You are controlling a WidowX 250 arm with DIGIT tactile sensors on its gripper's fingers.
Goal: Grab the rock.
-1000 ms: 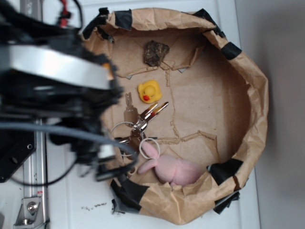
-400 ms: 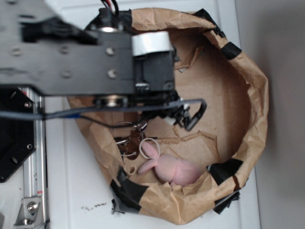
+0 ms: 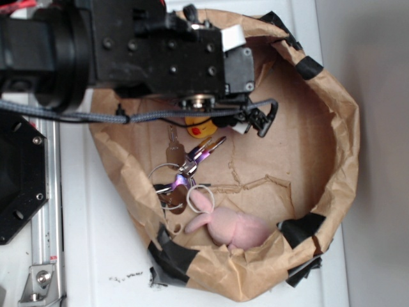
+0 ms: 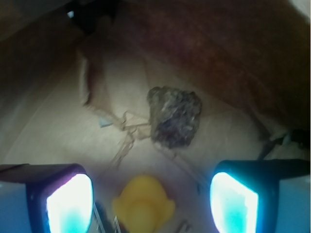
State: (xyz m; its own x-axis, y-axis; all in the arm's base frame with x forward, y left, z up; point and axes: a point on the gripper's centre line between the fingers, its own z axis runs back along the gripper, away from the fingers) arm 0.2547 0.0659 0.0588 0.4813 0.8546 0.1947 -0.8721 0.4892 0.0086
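The rock (image 4: 174,115), a rough dark brown-grey lump, lies on the brown paper floor of the bag, ahead of my gripper (image 4: 151,204) in the wrist view. My gripper is open, its two pale fingers (image 4: 69,204) wide apart with nothing held. Between and below them sits the yellow duck (image 4: 143,203). In the exterior view the arm (image 3: 147,54) covers the rock, and only part of the duck (image 3: 200,127) shows under it.
A brown paper bag (image 3: 332,160) with black tape patches rings the area. Inside it lie a bunch of keys (image 3: 185,166) and a pink plush rabbit (image 3: 233,227). A white table (image 3: 96,268) lies around the bag.
The arm has swung from the left edge over the bag and now hangs above its upper part, hiding the rock and most of the duck in the exterior view.
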